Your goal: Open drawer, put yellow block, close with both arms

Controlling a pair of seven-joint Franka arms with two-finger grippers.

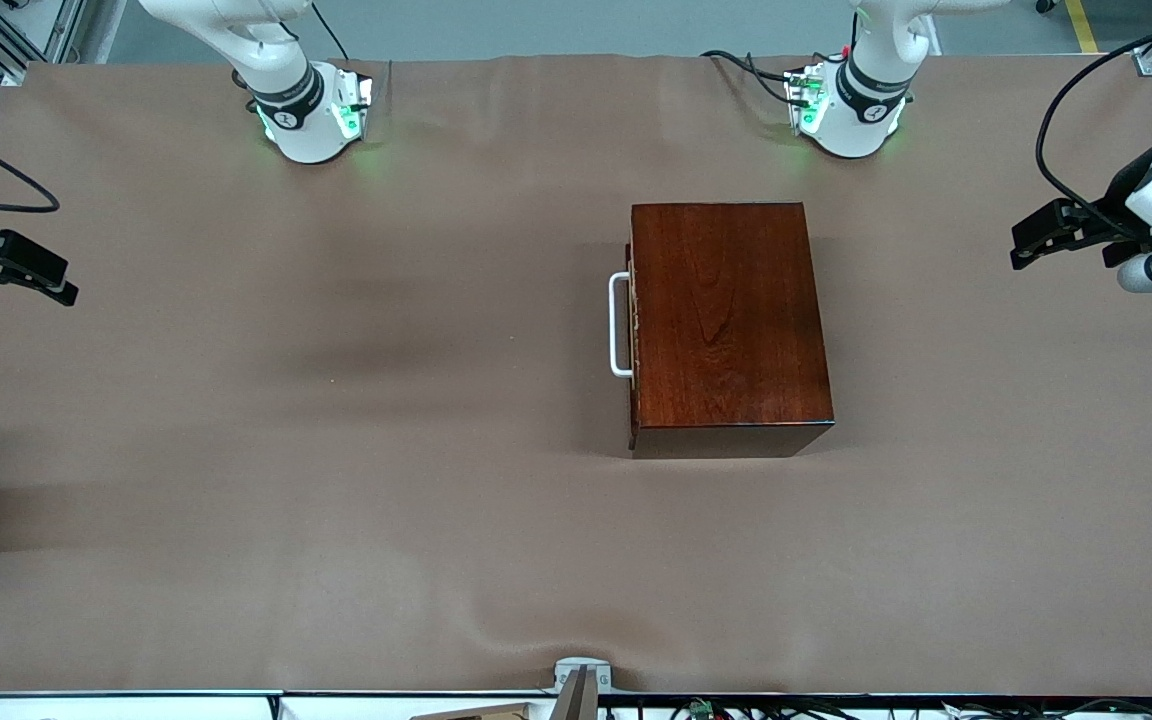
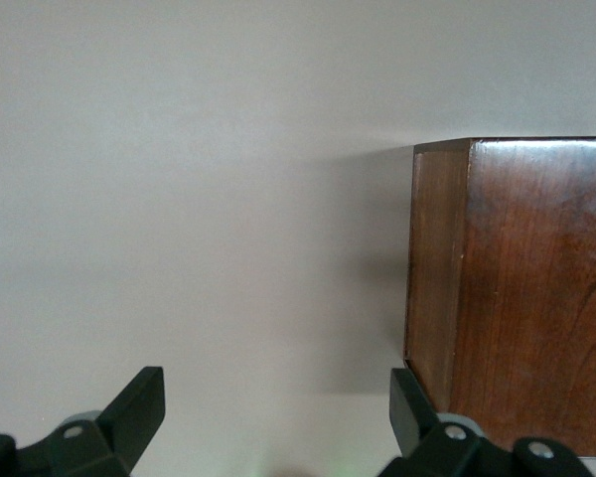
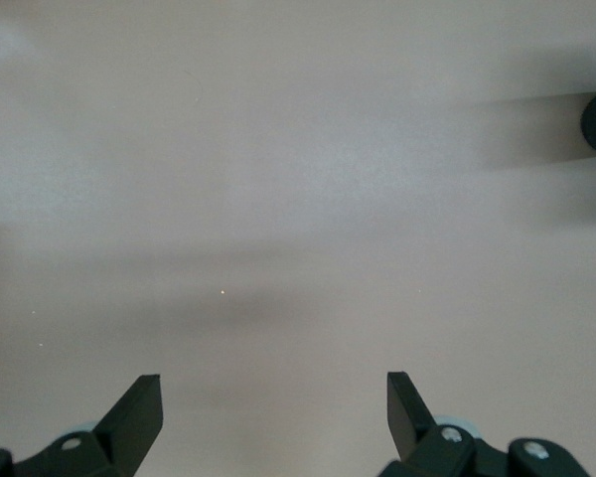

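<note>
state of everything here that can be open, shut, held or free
drawer: shut, front flush with the mahogany box
white handle: free, nothing touching it
left tool: open, empty, over the table's left-arm end
right tool: open, empty, over the table's right-arm end
yellow block: not in view

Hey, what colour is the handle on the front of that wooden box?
White: the handle is a white U-shaped bar against the dark reddish-brown box, clearest in the front view.

Both arms wait raised at the table's ends, left gripper [image 1: 1021, 250] and right gripper [image 1: 61, 285] spread wide.
</note>
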